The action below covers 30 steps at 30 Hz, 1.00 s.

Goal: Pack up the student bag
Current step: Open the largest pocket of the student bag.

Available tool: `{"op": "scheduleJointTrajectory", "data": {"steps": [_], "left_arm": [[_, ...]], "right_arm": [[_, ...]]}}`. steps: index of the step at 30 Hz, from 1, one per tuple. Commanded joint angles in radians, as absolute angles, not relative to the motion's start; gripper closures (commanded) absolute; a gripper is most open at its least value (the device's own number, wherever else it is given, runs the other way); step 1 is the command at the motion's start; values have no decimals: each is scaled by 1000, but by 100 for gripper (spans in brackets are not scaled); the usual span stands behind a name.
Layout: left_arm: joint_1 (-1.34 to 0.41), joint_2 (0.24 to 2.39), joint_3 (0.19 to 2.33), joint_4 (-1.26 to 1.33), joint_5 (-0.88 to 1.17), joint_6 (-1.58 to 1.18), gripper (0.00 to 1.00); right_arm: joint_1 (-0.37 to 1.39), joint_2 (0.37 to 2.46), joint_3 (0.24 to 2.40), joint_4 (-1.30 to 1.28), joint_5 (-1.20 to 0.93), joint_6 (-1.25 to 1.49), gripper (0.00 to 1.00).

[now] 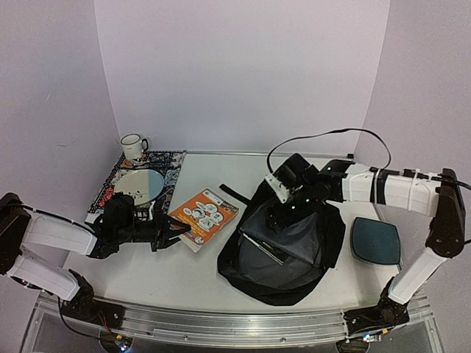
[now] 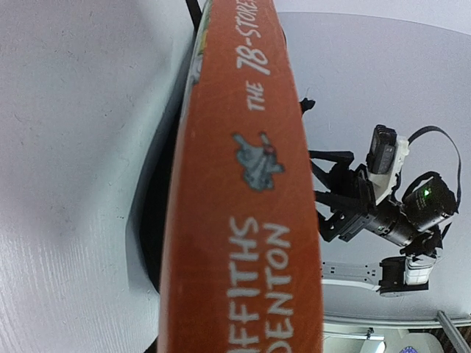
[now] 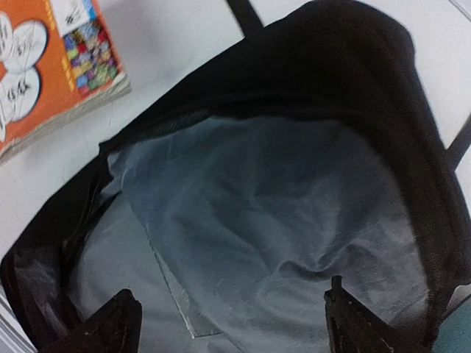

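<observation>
The student bag (image 1: 294, 272) lies on the table (image 1: 184, 272) right of centre, directly in front of the right arm's reach. Its mouth gapes upward and exposes the grey lining (image 3: 257, 206). In the right wrist view a straight, flat edge shows low in the lining. It cannot be determined whether this is a pocket panel or a separate item. No other contents can be made out inside.

The right gripper (image 1: 288, 212) hangs over the open mouth. Its fingertips (image 3: 114, 323) stand wide apart with only lining between them, and they grip nothing.

The left gripper (image 1: 174, 230) is clamped on the near-left edge of an orange book (image 1: 206, 215). The book's spine (image 2: 243, 184) fills the left wrist view. The book sits just left of the bag, outside it.

A dark-teal pad (image 1: 375, 241) lies flat on the table just right of the bag. At far left, a patterned mat (image 1: 169, 165) carries a round pale disc (image 1: 140, 185). A white mug (image 1: 134, 145) stands upright at the mat's far corner, and its contents cannot be seen.
</observation>
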<state>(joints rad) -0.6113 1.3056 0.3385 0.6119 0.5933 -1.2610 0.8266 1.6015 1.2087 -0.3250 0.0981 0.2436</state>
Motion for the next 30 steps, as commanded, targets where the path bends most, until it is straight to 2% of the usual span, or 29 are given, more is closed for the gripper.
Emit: {"op": "scheduleJointTrajectory", "data": {"steps": [1, 13, 20, 23, 30], "left_arm": [[-607, 1259, 413, 666, 661, -1217, 100], [-607, 1249, 435, 622, 692, -1207, 100], [-607, 1223, 444, 592, 704, -1202, 100], [-608, 1216, 449, 578, 714, -1197, 100], [-607, 1173, 455, 547, 733, -1190, 100]], "right_arm": [[903, 1656, 1215, -459, 163, 211, 21], [999, 1824, 1265, -506, 304, 213, 40], [1006, 1901, 1320, -514, 404, 204, 57], [1006, 1920, 1345, -514, 427, 189, 65], [1009, 1961, 1398, -505, 467, 168, 98]]}}
